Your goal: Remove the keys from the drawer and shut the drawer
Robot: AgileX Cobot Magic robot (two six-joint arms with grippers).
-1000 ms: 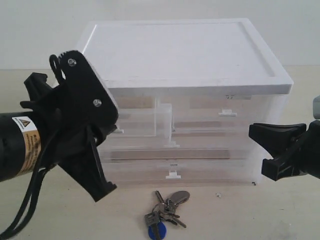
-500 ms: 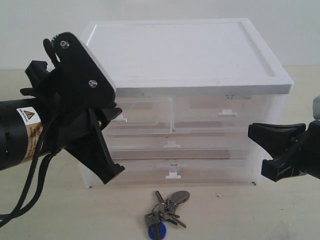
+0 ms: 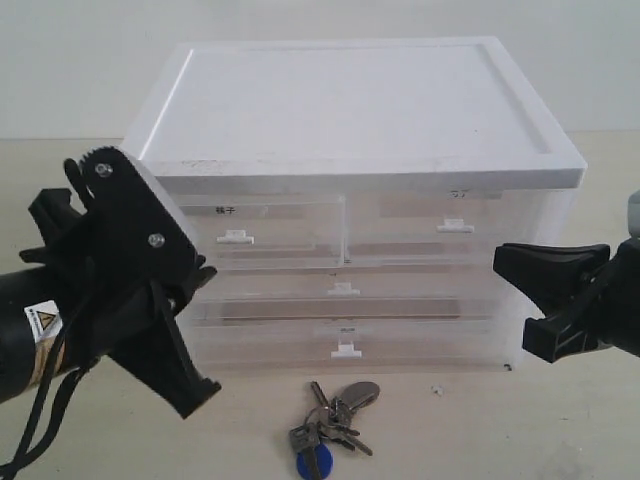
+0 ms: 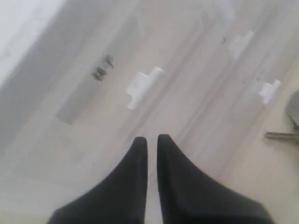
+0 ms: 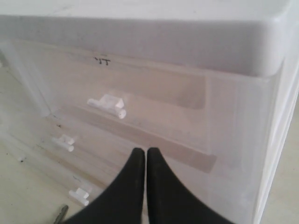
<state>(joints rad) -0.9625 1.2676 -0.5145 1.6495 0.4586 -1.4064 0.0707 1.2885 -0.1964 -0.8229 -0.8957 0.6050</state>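
The keys (image 3: 330, 425), silvery on a ring with a blue fob, lie on the table in front of the cabinet; a bit of them shows at the edge of the left wrist view (image 4: 282, 136). The drawer (image 3: 260, 232), upper left with a bold dark label (image 4: 102, 73) and a white tab handle (image 4: 142, 86), sits flush in the cabinet. My left gripper (image 3: 200, 275) is shut and empty, just off the cabinet's front left, its tips (image 4: 149, 140) short of the handle. My right gripper (image 3: 525, 300) is shut and empty by the cabinet's right side.
The white-topped translucent cabinet (image 3: 360, 100) fills the middle. The upper right half-width drawer (image 5: 140, 98) has a fainter label, and two full-width drawers (image 3: 345, 320) lie below it. The table top runs on under the keys.
The upper left drawer, standing out a second ago, has slid in flush. My left gripper has then drawn back down and to the left. The right gripper and the keys have not moved.
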